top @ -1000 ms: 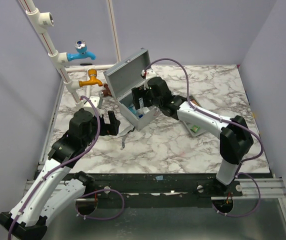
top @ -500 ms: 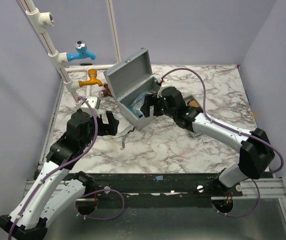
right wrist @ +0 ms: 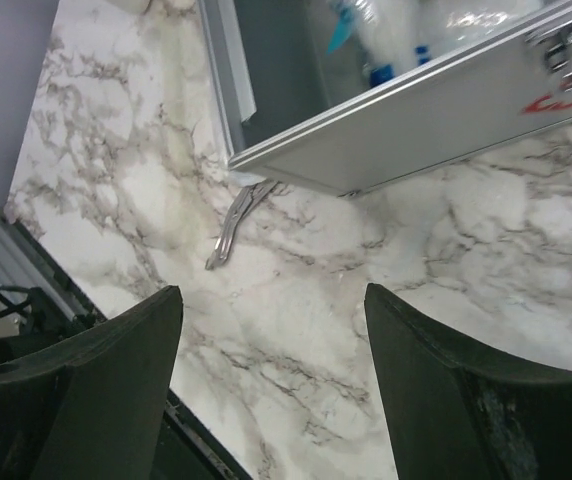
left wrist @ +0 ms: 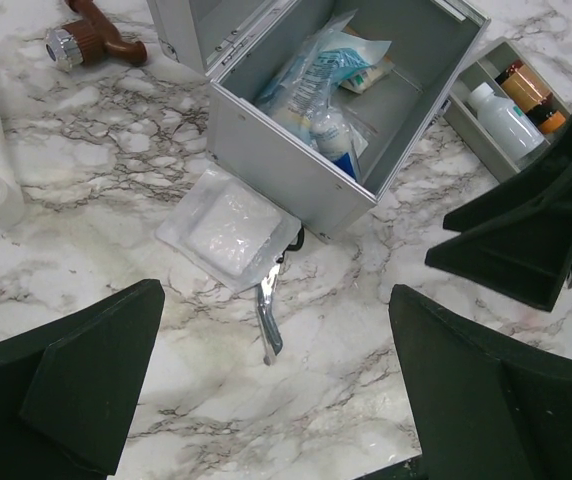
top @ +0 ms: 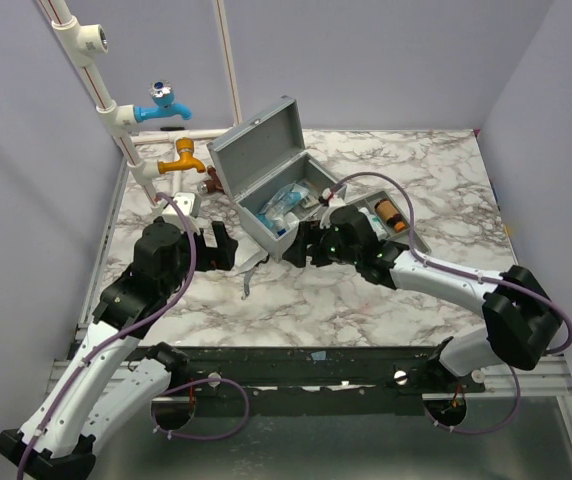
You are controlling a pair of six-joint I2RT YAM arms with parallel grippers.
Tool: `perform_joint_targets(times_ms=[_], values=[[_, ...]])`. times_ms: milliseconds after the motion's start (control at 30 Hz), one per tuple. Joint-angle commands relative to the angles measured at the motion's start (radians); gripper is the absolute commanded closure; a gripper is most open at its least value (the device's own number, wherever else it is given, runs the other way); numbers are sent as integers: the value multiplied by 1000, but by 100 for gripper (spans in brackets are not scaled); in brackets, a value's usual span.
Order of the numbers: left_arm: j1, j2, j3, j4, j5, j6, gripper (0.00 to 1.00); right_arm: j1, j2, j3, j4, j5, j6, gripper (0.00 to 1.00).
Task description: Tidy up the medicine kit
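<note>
Right gripper [top: 304,248] withdrawn from medicine kit [top: 256,150] to its front, jaws parted, empty, left gripper [top: 216,243] spread wide, empty, beside kit

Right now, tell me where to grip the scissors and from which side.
Probably the bare metal blades of the scissors, from straight above, closing across their narrow width. They lie flat on the table, and the handle end sits against the medicine kit and the white packet, leaving only the blades free.
</note>
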Motion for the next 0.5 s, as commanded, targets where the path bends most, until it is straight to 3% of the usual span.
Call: perform_joint_targets(times_ms=[0,167,467], values=[[11,-2,1,14,18,6,1,53,36,-47,146,-60,94,24],[13,25,-2,12,14,1,1,60,42,-87,232,-46,144,25],[13,115,-24,26,83,-49,1,59,-5,-95,166,-16,74,23]])
